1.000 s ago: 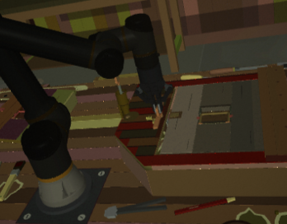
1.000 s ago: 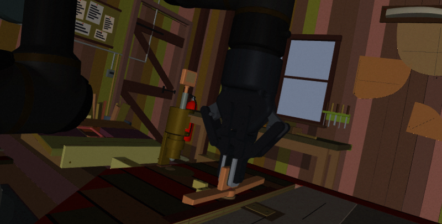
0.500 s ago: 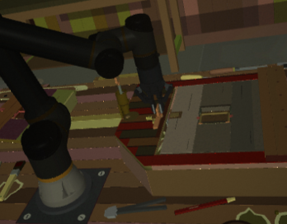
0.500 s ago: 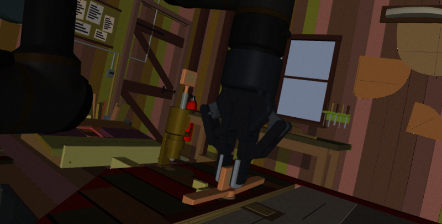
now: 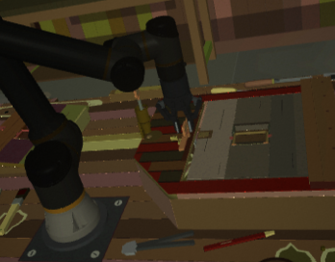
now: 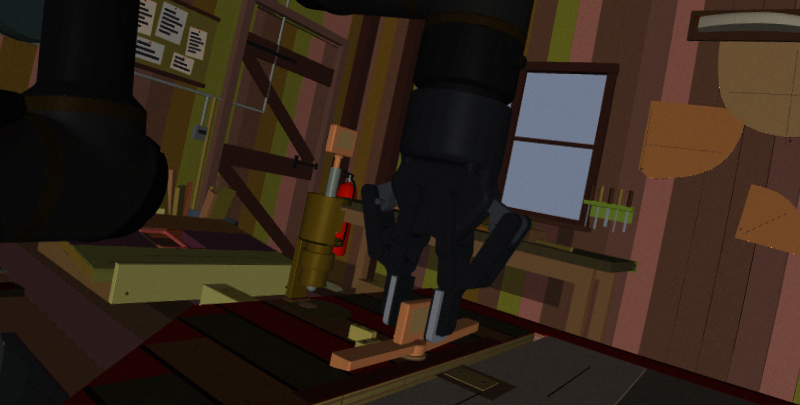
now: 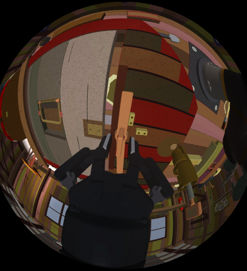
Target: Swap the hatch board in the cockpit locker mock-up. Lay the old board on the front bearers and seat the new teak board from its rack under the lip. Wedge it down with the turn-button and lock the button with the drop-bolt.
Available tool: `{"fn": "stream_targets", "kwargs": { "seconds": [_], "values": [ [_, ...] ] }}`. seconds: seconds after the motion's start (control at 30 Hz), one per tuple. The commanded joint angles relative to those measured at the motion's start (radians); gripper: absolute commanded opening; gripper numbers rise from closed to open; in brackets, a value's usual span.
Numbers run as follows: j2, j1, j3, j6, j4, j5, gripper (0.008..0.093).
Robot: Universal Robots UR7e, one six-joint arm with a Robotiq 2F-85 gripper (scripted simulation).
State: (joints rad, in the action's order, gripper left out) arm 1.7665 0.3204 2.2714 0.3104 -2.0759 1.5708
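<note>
The turn-button is an orange wooden bar with an upright grip tab. It lies along the locker's left rail, beside the edge of the seated board. My gripper stands over the tab, open, with a finger on each side of it, and holds nothing. The drop-bolt, a brass barrel with an orange knob raised on top, stands just left of the turn-button.
The red-framed locker mock-up fills the bench middle. A slatted deck lies on its left. The robot base stands at front left. A pale batten lies behind the bolt. A pair of pliers and a red pencil lie in front.
</note>
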Motion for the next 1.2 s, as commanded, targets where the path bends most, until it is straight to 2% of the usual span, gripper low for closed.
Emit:
{"fn": "stream_targets", "kwargs": {
  "seconds": [0.0,0.73,0.9,1.17],
  "values": [
    [0.0,0.0,0.0,0.0,0.0,0.0,0.038],
    [0.028,0.0,-0.037,0.0,0.064,0.0,0.038],
    [0.063,0.0,-0.098,0.0,0.158,0.0,0.038],
    [0.111,0.0,-0.264,0.0,0.372,0.0,0.038]
  ]
}}
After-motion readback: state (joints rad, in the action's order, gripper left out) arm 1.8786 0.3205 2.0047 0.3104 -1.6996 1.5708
